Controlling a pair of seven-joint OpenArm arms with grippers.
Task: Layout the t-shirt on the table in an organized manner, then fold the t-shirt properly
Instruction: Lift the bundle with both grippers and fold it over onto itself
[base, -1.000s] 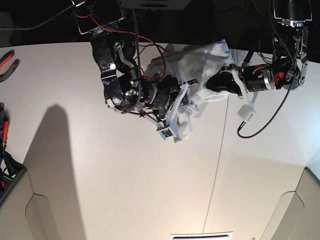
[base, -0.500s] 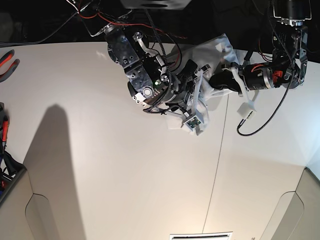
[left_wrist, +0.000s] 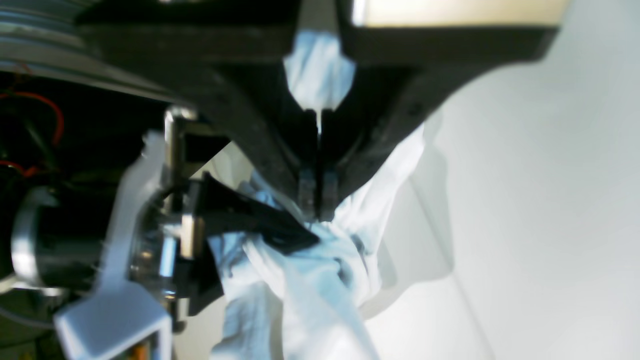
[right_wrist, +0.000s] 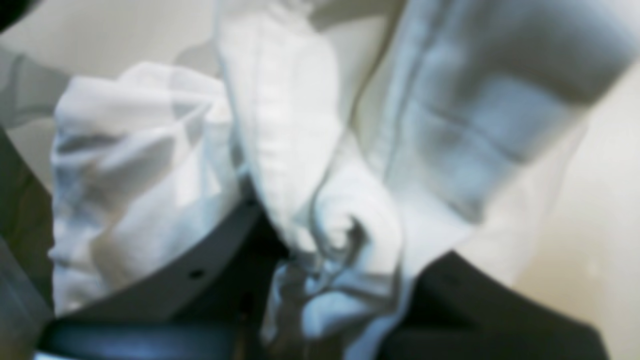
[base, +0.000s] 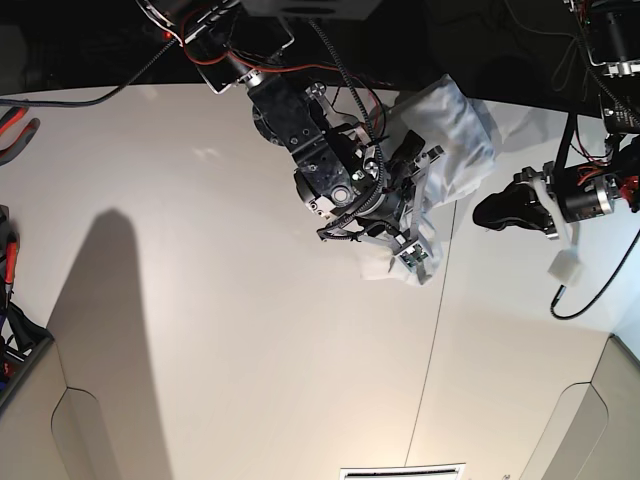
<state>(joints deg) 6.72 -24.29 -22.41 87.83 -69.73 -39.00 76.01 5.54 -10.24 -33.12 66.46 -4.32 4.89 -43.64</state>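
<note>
The white t-shirt hangs bunched from my right gripper, above the far part of the white table. My right gripper is shut on a wad of the cloth; the right wrist view shows the t-shirt pinched between its dark jaws. My left gripper is to its right; in the left wrist view its fingertips are shut on nothing, clear of the t-shirt. The neck label is hidden.
A thin dark seam runs down the table. Beige corner panels sit at the near left and near right. Red-handled pliers and other tools lie at the left edge. A white cable plug dangles from the left arm.
My right arm has swung to the right, carrying the bunched shirt with it. My left arm has moved right and slightly toward the near side.
</note>
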